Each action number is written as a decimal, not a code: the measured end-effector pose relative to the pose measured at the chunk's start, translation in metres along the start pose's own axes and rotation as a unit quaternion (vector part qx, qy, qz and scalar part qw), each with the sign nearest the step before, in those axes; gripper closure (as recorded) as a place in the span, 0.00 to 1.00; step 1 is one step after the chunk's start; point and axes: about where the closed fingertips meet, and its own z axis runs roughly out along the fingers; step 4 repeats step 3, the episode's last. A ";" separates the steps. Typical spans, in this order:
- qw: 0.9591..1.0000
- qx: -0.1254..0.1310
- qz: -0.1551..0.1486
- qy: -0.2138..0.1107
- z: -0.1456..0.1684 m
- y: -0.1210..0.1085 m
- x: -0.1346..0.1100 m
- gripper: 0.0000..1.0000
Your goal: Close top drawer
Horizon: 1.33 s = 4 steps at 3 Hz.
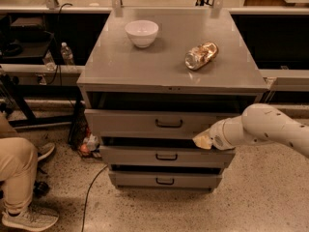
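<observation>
The top drawer (145, 122) is a wide grey metal drawer with a small black handle (169, 123) at its centre. It stands a little out from the cabinet, with a dark gap above its front panel. My gripper (203, 140) is at the end of the white arm that comes in from the right. It is just off the lower right part of the drawer's front panel, right of the handle.
The grey cabinet top (159, 66) holds a white bowl (141, 33) and a crumpled can or bag (201, 55). Two shorter drawers (166, 156) sit below. A seated person's leg and shoe (19, 187) are at the left. A cable (91, 187) runs over the floor.
</observation>
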 end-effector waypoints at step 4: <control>0.983 0.082 0.126 0.100 -0.087 -0.020 0.100 1.00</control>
